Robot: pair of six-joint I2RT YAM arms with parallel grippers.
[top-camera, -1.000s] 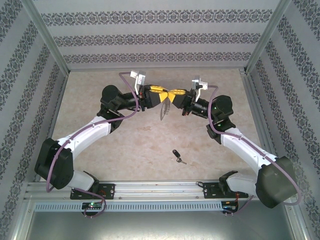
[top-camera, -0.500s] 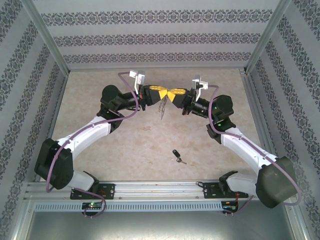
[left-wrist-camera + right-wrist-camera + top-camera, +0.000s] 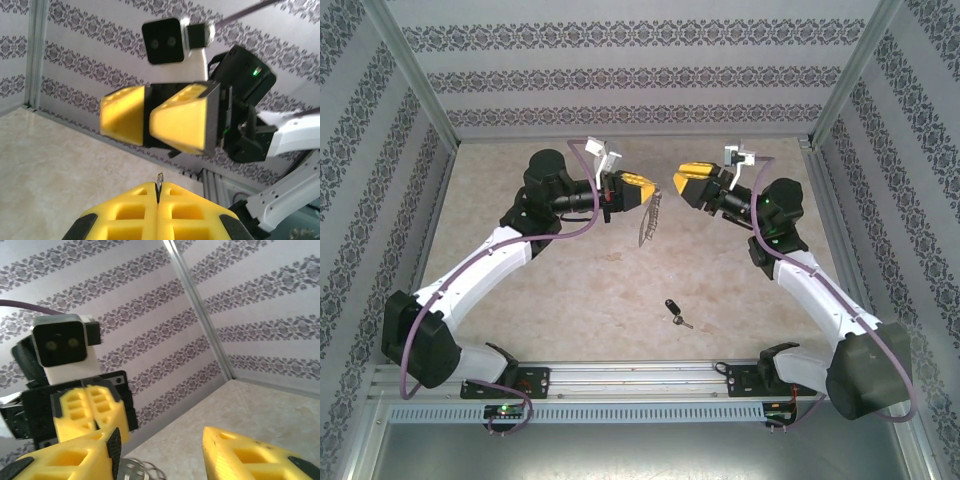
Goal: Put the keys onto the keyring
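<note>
left hand [image 3: 649,190] yellow | right hand [image 3: 678,183] yellow | key [image 3: 672,309] black-headed | keyring [image 3: 648,221] grey | walls [image 3: 620,70] floral-striped | table [image 3: 560,285] beige

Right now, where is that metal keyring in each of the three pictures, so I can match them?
Top view: the keyring hangs at centre, just below the left pincer.
Left wrist view: bottom centre, a thin metal edge pinched between that pincer's yellow fingers.
Right wrist view: bottom edge, left of centre, its small rings peek up.
Shared landmark: the striped patterned wall behind.

Open table [image 3: 550,290] surrounds key [image 3: 672,309]; keyring [image 3: 648,225] hangs from left tool [image 3: 647,191].
</note>
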